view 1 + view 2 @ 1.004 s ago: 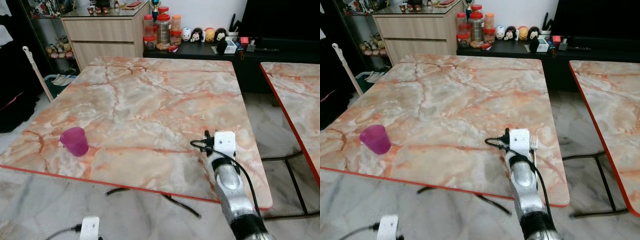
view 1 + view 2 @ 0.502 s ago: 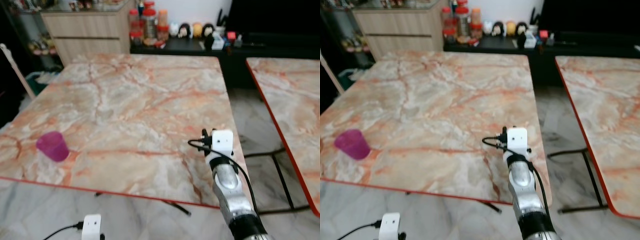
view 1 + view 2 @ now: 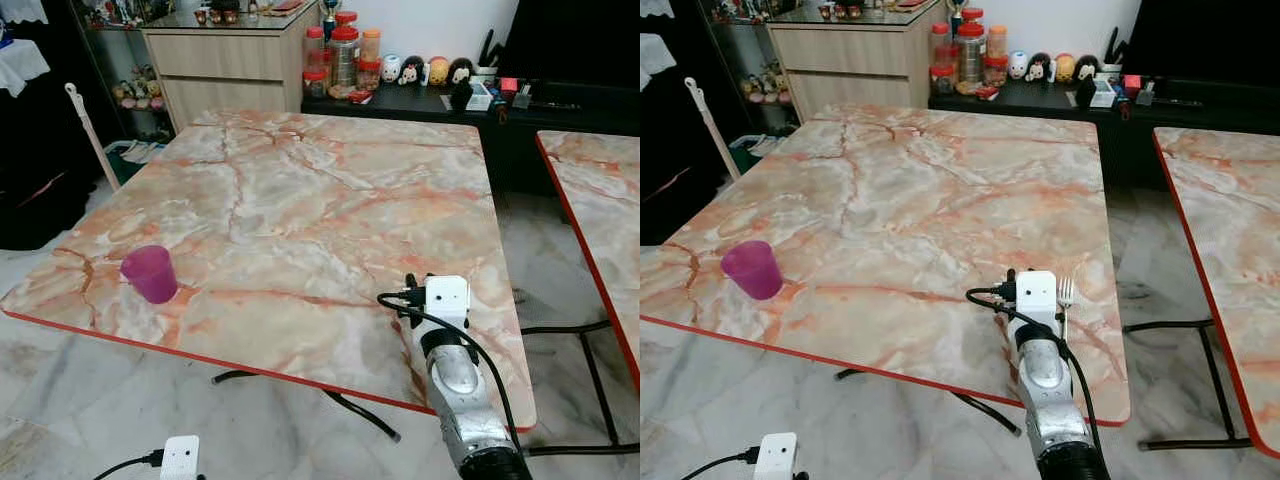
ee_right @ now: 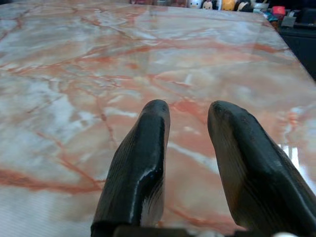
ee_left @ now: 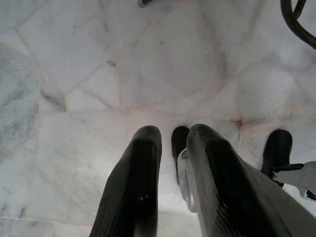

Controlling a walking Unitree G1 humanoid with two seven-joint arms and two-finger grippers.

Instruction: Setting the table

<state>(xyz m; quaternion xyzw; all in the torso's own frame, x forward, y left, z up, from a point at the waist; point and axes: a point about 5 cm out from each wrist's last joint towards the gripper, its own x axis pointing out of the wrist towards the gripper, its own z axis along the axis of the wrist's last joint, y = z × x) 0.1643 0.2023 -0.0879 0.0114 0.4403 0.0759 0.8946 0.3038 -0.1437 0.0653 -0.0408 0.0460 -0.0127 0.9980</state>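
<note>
A purple cup [image 3: 150, 273] stands upright near the front left edge of the marble table [image 3: 300, 200]. A silver fork [image 3: 1065, 296] lies on the table near the front right corner, tines pointing away, right beside my right wrist [image 3: 1036, 295]. My right gripper [image 4: 187, 111] hovers low over the tabletop there, open, with nothing between its fingers. My left gripper [image 5: 174, 133] hangs beside the table and points down at the floor, its fingers a narrow gap apart and holding nothing.
A second marble table [image 3: 600, 200] stands to the right across a gap of floor. Behind are a wooden cabinet [image 3: 235, 70] and a dark low shelf with jars [image 3: 345, 60] and figurines. A white pole [image 3: 90, 140] leans at the left.
The head camera swung and the whole picture shifted. The cup, the fork and my right arm keep their places on the table.
</note>
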